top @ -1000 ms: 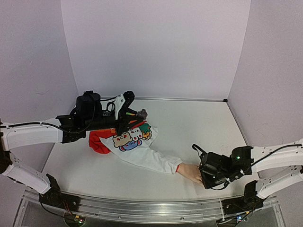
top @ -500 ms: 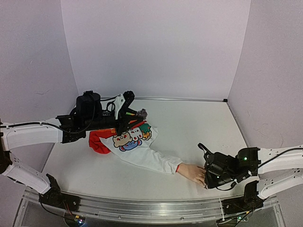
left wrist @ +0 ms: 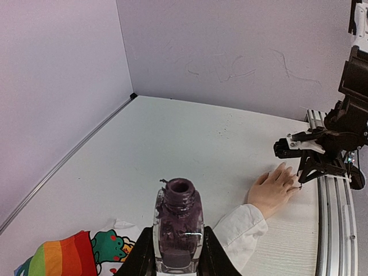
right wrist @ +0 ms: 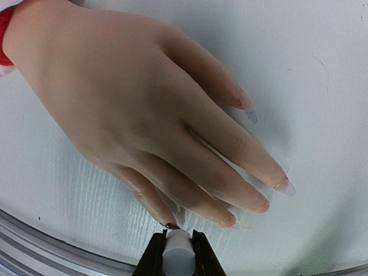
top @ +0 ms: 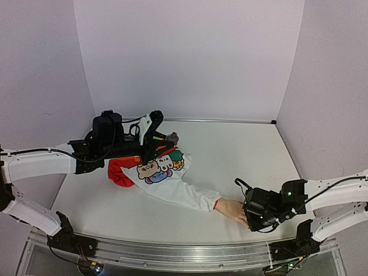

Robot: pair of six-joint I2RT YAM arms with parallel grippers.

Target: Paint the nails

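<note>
A pale mannequin hand (right wrist: 144,115) lies palm down near the table's front edge, also seen in the top view (top: 230,210) and the left wrist view (left wrist: 275,188). Its nails show in the right wrist view: the little finger's nail (right wrist: 172,226) is dark, the other nails (right wrist: 284,185) are pale. My right gripper (right wrist: 177,238) is shut on a pale brush cap (right wrist: 177,256), whose front end sits right at the dark nail. The brush itself is hidden. My left gripper (left wrist: 178,247) is shut on an open bottle (left wrist: 178,227) of dark purple polish, held upright at the back left (top: 171,138).
A white sleeve (top: 184,192) runs from the hand to a cartoon-printed shirt (top: 158,167) with a red and rainbow cloth (top: 118,172) under my left arm. A metal rail (top: 172,250) borders the near edge, close to the fingertips. Walls enclose three sides.
My right gripper drew back a little to the right from the fingertips, then returned to the little finger's nail. The left arm and the bottle have not moved.
</note>
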